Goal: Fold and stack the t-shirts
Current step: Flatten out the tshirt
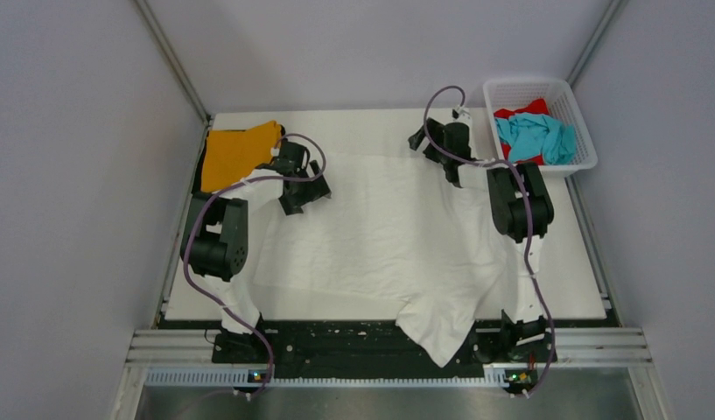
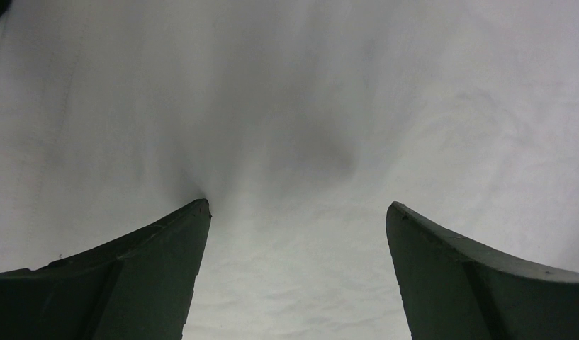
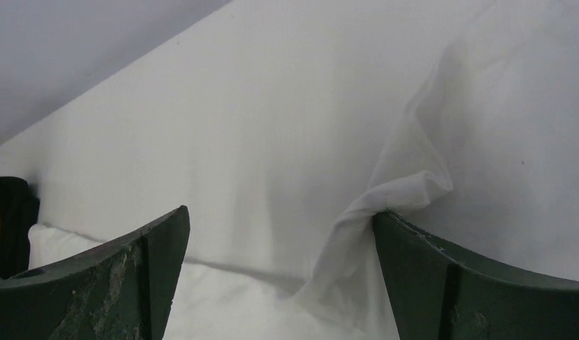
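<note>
The large white t-shirt (image 1: 380,236) lies spread over the middle of the table, one part hanging over the near edge. My left gripper (image 1: 305,188) stands open at its far left corner; the left wrist view shows both fingers (image 2: 159,262) wide apart on white cloth (image 2: 293,127). At the shirt's far right corner my right gripper (image 1: 437,144) is open too, and a raised fold of white cloth (image 3: 407,191) rests against one finger (image 3: 442,276). A folded orange t-shirt (image 1: 235,153) lies at the back left on a black one (image 1: 199,179). Teal (image 1: 537,136) and red (image 1: 522,109) t-shirts sit in the basket.
A white mesh basket (image 1: 572,96) stands at the back right corner. Grey walls close in the table on three sides. A black rail (image 1: 353,337) runs along the near edge between the arm bases.
</note>
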